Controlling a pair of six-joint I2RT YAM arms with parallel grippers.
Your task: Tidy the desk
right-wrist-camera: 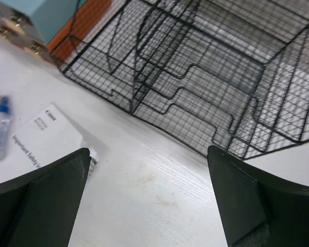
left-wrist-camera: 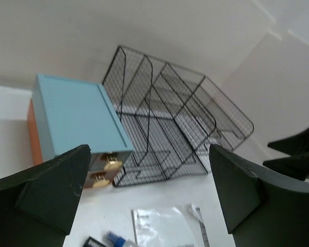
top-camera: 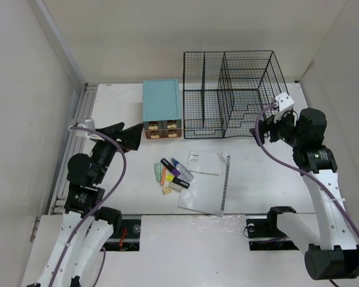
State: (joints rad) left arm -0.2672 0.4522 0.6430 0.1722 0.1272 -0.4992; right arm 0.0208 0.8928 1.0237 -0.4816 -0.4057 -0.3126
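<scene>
The white desk point(top-camera: 269, 179) holds a white booklet point(top-camera: 204, 182) at its middle, with a small pile of markers, erasers and a little bottle point(top-camera: 172, 175) to its left. My left gripper point(top-camera: 127, 135) is open and empty, raised left of the teal drawer box point(top-camera: 161, 106). In the left wrist view my gripper point(left-wrist-camera: 149, 198) faces the box point(left-wrist-camera: 74, 116) and the booklet point(left-wrist-camera: 167, 226). My right gripper point(top-camera: 267, 128) is open and empty beside the right front corner of the black wire rack point(top-camera: 230, 95). In the right wrist view my gripper point(right-wrist-camera: 147, 203) hangs over bare desk point(right-wrist-camera: 144, 180).
The wire rack point(right-wrist-camera: 211, 77) has upright dividers and stepped trays, all empty. The drawer box has four brass-knobbed drawers point(left-wrist-camera: 107, 171), shut. A metal rail point(top-camera: 78, 119) runs along the desk's left edge. Walls close in on the left, back and right.
</scene>
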